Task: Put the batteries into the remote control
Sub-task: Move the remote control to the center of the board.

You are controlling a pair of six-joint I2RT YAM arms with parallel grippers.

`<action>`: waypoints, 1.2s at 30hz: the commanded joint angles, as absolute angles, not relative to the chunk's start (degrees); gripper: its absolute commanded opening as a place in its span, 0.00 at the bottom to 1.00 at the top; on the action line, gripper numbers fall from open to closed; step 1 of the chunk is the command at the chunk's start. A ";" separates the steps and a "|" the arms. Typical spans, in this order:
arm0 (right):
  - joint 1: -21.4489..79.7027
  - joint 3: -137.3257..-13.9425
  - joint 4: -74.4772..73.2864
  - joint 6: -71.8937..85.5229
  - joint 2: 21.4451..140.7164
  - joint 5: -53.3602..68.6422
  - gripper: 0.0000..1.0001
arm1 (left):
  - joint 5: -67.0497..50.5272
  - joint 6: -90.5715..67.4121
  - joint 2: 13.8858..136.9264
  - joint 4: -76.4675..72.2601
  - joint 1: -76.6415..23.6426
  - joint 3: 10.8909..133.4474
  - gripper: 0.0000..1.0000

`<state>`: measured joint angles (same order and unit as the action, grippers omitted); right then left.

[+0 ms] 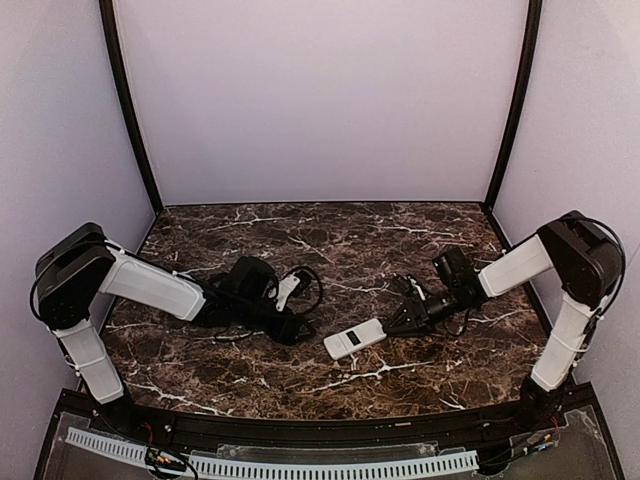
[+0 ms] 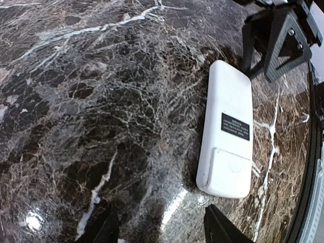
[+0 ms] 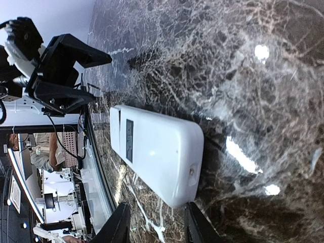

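You have the remote control (image 1: 356,338) lying flat on the marble table (image 1: 250,380), white back up, with its black label (image 2: 235,126) and closed battery cover (image 2: 228,169) showing. It sits between your two arms. Your left gripper (image 1: 295,328) hangs low just beside the cover end, its jaws apart and holding nothing. Your right gripper (image 1: 398,322) is at the opposite end, its jaws also parted. The remote's rounded end lies just ahead of the fingertips (image 3: 120,223); you cannot tell whether they touch it.
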<state>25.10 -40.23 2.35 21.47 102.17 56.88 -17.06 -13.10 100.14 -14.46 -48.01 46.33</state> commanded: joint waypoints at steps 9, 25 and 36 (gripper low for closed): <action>28.72 -34.60 0.99 21.10 97.07 59.15 0.36 | -20.05 -22.24 98.92 -17.50 -44.82 46.37 0.62; 24.17 -45.86 -5.17 18.41 94.18 50.09 0.45 | -20.84 -23.35 95.37 -23.27 -46.85 39.21 0.62; 26.04 -59.32 -6.20 16.84 105.55 52.06 0.45 | -19.67 -25.32 92.58 -26.12 -48.21 35.32 0.64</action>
<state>24.53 -56.40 -4.36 18.61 101.91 51.59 -20.34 -24.21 95.85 -24.10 -47.92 37.04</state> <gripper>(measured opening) 0.452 0.628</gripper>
